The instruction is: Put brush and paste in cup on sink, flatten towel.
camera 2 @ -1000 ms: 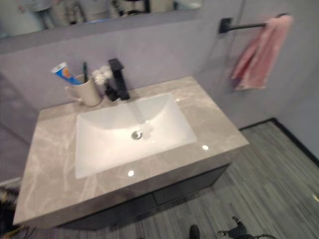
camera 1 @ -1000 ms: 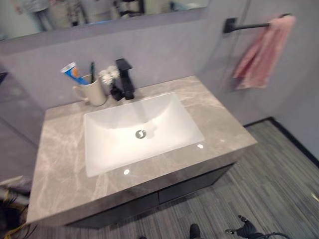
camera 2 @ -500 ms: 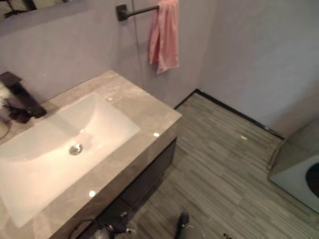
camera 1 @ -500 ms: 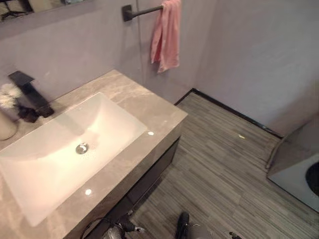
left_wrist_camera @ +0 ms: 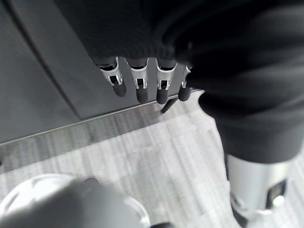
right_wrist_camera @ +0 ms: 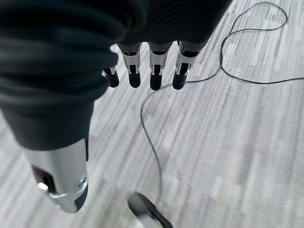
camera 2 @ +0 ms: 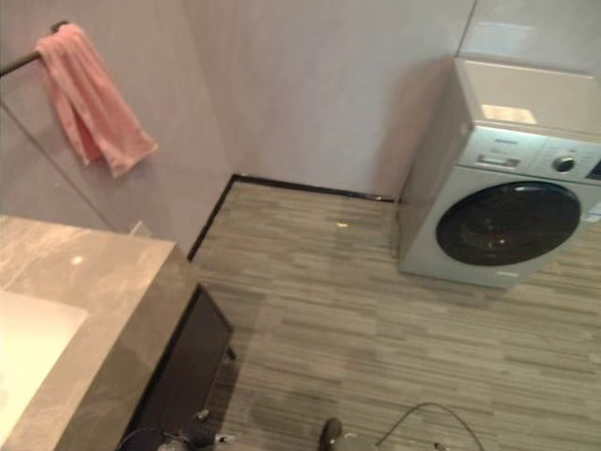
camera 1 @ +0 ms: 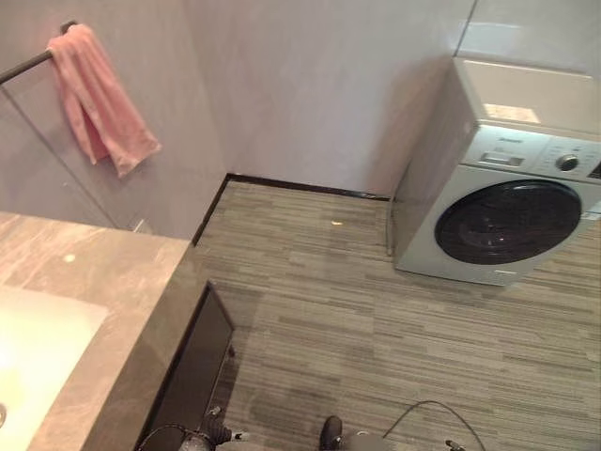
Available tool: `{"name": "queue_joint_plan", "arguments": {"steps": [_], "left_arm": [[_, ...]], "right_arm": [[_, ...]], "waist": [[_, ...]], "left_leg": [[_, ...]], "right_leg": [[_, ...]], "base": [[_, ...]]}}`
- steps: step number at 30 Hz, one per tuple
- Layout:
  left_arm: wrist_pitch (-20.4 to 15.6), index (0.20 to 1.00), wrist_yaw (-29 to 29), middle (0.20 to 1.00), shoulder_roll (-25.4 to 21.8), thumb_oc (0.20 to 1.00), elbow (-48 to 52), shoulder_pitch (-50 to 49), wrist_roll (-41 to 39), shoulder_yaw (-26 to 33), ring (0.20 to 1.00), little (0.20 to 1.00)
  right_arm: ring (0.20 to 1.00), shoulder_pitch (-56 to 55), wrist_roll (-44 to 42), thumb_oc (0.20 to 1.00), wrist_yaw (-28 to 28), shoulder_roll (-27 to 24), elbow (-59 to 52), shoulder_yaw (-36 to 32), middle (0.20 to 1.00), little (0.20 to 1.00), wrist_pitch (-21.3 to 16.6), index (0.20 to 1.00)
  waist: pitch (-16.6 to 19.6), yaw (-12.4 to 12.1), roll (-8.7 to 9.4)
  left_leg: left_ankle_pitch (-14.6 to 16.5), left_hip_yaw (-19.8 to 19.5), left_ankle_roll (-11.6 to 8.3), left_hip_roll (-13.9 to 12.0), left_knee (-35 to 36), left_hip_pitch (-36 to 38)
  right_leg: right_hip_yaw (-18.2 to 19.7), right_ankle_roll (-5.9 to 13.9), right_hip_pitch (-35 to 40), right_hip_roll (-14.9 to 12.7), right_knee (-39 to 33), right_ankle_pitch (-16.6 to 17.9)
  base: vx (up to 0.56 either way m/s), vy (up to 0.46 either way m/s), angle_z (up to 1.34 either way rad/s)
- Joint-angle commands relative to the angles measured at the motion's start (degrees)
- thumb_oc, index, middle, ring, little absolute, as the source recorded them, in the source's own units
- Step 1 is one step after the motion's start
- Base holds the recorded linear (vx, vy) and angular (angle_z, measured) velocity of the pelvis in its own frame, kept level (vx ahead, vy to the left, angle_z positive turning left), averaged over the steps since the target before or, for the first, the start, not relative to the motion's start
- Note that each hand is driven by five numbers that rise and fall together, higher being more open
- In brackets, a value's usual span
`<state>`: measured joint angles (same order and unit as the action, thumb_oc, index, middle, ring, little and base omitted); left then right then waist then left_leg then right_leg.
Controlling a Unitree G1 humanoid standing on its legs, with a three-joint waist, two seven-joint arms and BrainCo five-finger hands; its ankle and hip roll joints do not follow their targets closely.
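Note:
A pink towel (camera 1: 99, 103) hangs bunched over the end of a black bar (camera 1: 23, 68) on the grey wall, above the right end of the marble countertop (camera 1: 103, 277). A corner of the white sink basin (camera 1: 33, 352) shows at the lower left. My left hand (left_wrist_camera: 137, 80) hangs low beside the dark cabinet front (left_wrist_camera: 42, 71), fingers straight and holding nothing. My right hand (right_wrist_camera: 152, 71) hangs over the striped floor, fingers straight and empty too.
A silver washing machine (camera 1: 512, 188) with a dark round door stands against the wall at the right. Grey striped floor (camera 1: 357, 310) lies between it and the dark cabinet (camera 1: 192, 366) under the counter.
The camera has swung to the right: the cup, faucet and most of the basin have left the picture, the towel now sits at the upper left, and the washing machine has come in.

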<state>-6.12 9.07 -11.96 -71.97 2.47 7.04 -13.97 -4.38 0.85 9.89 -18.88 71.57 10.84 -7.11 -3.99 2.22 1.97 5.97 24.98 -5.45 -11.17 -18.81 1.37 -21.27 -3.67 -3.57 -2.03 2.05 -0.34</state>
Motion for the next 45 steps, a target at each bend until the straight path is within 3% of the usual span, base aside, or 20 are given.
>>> {"name": "queue_joint_plan", "arguments": {"steps": [1, 3, 4, 6, 13, 14, 21, 23, 26, 29, 31, 33, 40, 41, 42, 43, 45], "left_arm": [[-2.6, 1.000, 2.3, 1.000, -1.1, 1.000, 0.6, 4.2, -6.0, 2.2, 1.000, 1.000], [-3.3, 1.000, 2.5, 1.000, -1.4, 1.000, 0.5, 4.2, -7.3, 2.9, 1.000, 1.000], [-3.5, 1.000, 2.5, 1.000, -1.3, 1.000, 0.8, 3.8, -7.7, 2.9, 1.000, 1.000], [-3.8, 1.000, 2.6, 1.000, -0.8, 1.000, 0.3, 3.4, -7.9, 2.6, 1.000, 1.000], [-3.7, 1.000, 2.2, 1.000, -0.4, 1.000, -0.7, 2.0, -7.3, 2.5, 1.000, 1.000], [-4.5, 1.000, 2.7, 1.000, -0.4, 1.000, 0.6, 1.0, -8.7, 2.6, 1.000, 1.000], [-7.4, 1.000, 5.8, 1.000, -2.6, 1.000, 12.4, 1.5, -12.2, 0.5, 1.000, 1.000], [-8.2, 1.000, 6.9, 1.000, -3.5, 1.000, 16.9, 2.4, -13.5, 0.0, 1.000, 1.000], [-8.9, 1.000, 9.1, 1.000, -6.0, 1.000, 24.9, 5.5, -9.8, -3.3, 1.000, 1.000], [-9.1, 1.000, 9.7, 1.000, -6.1, 1.000, 28.3, 6.5, -10.8, -3.6, 1.000, 1.000], [-9.2, 1.000, 10.1, 1.000, -5.5, 1.000, 28.8, 6.6, -10.1, -3.7, 1.000, 1.000], [-9.3, 1.000, 10.1, 1.000, -5.0, 1.000, 28.3, 6.6, -10.4, -3.9, 1.000, 1.000], [-9.2, 1.000, 9.3, 1.000, -3.6, 1.000, 26.1, 4.9, -10.6, -4.8, 1.000, 1.000], [-9.2, 1.000, 9.1, 1.000, -3.5, 1.000, 26.1, 4.6, -10.7, -4.9, 1.000, 1.000], [-9.2, 1.000, 9.0, 1.000, -3.5, 1.000, 26.9, 4.0, -10.8, -4.7, 1.000, 1.000], [-9.2, 1.000, 8.4, 1.000, -3.5, 1.000, 27.6, 3.6, -11.6, -4.6, 1.000, 1.000], [-9.1, 1.000, 7.3, 1.000, -4.1, 1.000, 29.9, 2.9, -12.2, -4.3, 1.000, 1.000]], "right_arm": [[1.000, 3.9, -0.2, 1.000, 0.4, -1.4, 0.8, 1.0, 1.000, 1.000, -1.8, 1.000], [1.000, 3.5, -1.5, 1.000, 0.1, -1.4, -0.5, 0.7, 1.000, 1.000, -2.5, 1.000], [1.000, 3.7, -2.2, 1.000, 0.2, -1.5, -1.0, 0.6, 1.000, 1.000, -2.9, 1.000], [1.000, 4.6, -3.6, 1.000, 0.4, -1.4, -2.6, 1.0, 1.000, 1.000, -3.8, 1.000], [1.000, 4.5, -7.8, 1.000, -0.4, -0.4, -4.9, 0.3, 1.000, 1.000, -4.6, 1.000], [1.000, 4.0, -11.9, 1.000, -1.4, 0.5, -7.6, -0.8, 1.000, 1.000, -5.5, 1.000], [1.000, 5.3, -15.4, 1.000, -1.0, 1.8, -18.0, 1.4, 1.000, 1.000, -7.8, 1.000], [1.000, 5.8, -16.8, 1.000, -1.0, 2.3, -20.6, 1.7, 1.000, 1.000, -8.2, 1.000], [1.000, 8.3, -16.4, 1.000, -0.7, 1.8, -25.8, 3.4, 1.000, 1.000, -8.6, 1.000], [1.000, 8.8, -13.7, 1.000, -0.1, 0.8, -27.6, 4.4, 1.000, 1.000, -8.3, 1.000], [1.000, 8.6, -13.3, 1.000, 0.3, 1.0, -27.2, 4.2, 1.000, 1.000, -8.3, 1.000], [1.000, 8.8, -13.3, 1.000, 0.6, 1.2, -26.4, 4.1, 1.000, 1.000, -8.3, 1.000], [1.000, 7.6, -15.8, 1.000, 1.0, 2.8, -23.0, 2.7, 1.000, 1.000, -8.5, 1.000], [1.000, 7.5, -15.6, 1.000, 1.1, 2.8, -23.0, 2.6, 1.000, 1.000, -8.4, 1.000], [1.000, 7.4, -14.9, 1.000, 1.2, 2.7, -22.9, 2.6, 1.000, 1.000, -8.3, 1.000], [1.000, 7.5, -14.6, 1.000, 1.3, 2.5, -23.6, 2.6, 1.000, 1.000, -8.2, 1.000], [1.000, 7.5, -14.2, 1.000, 1.3, 2.3, -24.5, 2.3, 1.000, 1.000, -8.0, 1.000]], "waist": [[-1.3, -2.0, 0.71], [-0.6, -1.6, 1.21], [-0.3, -2.0, 1.34], [-0.4, -2.4, 0.74], [1.0, -1.1, -0.10], [1.5, -0.6, -0.44], [2.3, -0.5, -0.37], [2.2, -0.5, -0.17], [-1.2, -0.1, 1.01], [-2.6, -0.2, 1.72], [-2.5, -0.2, 1.99], [-2.3, -0.3, 2.03], [-0.2, 0.0, 1.18], [-0.4, 0.1, 0.85], [-1.0, 0.5, -0.03], [-1.7, 0.7, -0.63], [-2.7, 0.9, -1.89]], "left_leg": [[-8.8, -13.0, 2.61, 7.2, 5.2, -8.2], [-8.4, -11.6, 2.72, 6.1, 8.6, -8.6], [-7.9, -12.5, 2.97, 7.0, 10.0, -9.3], [-10.6, -14.9, 2.22, 7.3, 14.4, -9.7], [-10.3, -12.3, 2.91, 7.8, 18.7, -4.5], [-9.9, -11.3, 3.35, 8.3, 19.7, -2.6], [-7.6, -10.5, 4.80, 9.2, 19.2, 0.0], [-6.4, -11.0, 5.24, 9.0, 17.2, -0.4], [-1.3, -12.0, 6.20, 8.4, 5.8, -3.6], [3.4, -12.6, 6.08, 7.1, -4.0, -7.9], [4.5, -12.8, 6.13, 6.4, -6.7, -9.1], [4.4, -12.7, 6.29, 6.4, -6.4, -8.9], [-0.7, -12.5, 7.43, 10.2, 6.1, -3.0], [-1.4, -12.6, 7.89, 11.1, 9.0, -1.6], [-2.5, -12.3, 8.48, 11.8, 12.0, 0.2], [-2.9, -12.3, 8.87, 12.0, 13.3, 1.1], [-2.8, -12.4, 9.48, 11.6, 14.6, 2.5]], "right_leg": [[4.9, 8.77, 3.8, -4.1, -3.1, 3.1], [6.1, 9.21, 3.9, -4.3, -3.4, 3.4], [6.8, 9.40, 4.2, -4.2, -3.5, 3.1], [8.8, 9.09, 4.5, -3.2, -2.8, 2.6], [10.4, 9.51, 5.1, -3.3, -1.7, 2.1], [11.8, 9.72, 4.9, -3.4, -0.9, 2.1], [13.6, 10.38, 3.9, -3.7, 4.2, 0.8], [12.7, 10.49, 2.8, -3.7, 8.5, -0.4], [11.6, 10.83, -0.7, -5.1, 19.2, -3.1], [10.3, 9.24, -3.0, -5.7, 25.3, -7.6], [9.7, 9.03, -3.1, -5.8, 26.1, -8.3], [9.8, 9.23, -3.1, -5.8, 25.8, -7.8], [11.5, 12.33, -0.5, -6.1, 19.7, 3.1], [12.2, 13.16, -1.2, -6.4, 20.5, 6.0], [13.1, 14.35, -3.9, -7.0, 25.2, 11.7], [13.4, 14.82, -5.7, -7.3, 28.5, 14.2], [12.5, 14.85, -8.9, -7.6, 33.8, 14.0]], "base": [[0.04, -0.019, -1.28], [0.11, 0.005, -1.00], [0.17, 0.024, -0.31], [0.18, 0.045, -0.45], [0.10, 0.060, -0.41], [0.10, 0.066, -0.23], [0.07, 0.055, -0.25], [0.00, 0.000, 0.00], [-0.09, -0.017, 0.09], [-0.04, -0.029, 0.10], [0.03, -0.032, 0.27], [0.05, 0.012, 0.16], [0.08, 0.089, -0.04], [0.05, 0.249, -0.02], [0.06, 0.287, -0.14], [0.04, 0.283, -0.38], [0.10, 0.207, -0.40]]}}
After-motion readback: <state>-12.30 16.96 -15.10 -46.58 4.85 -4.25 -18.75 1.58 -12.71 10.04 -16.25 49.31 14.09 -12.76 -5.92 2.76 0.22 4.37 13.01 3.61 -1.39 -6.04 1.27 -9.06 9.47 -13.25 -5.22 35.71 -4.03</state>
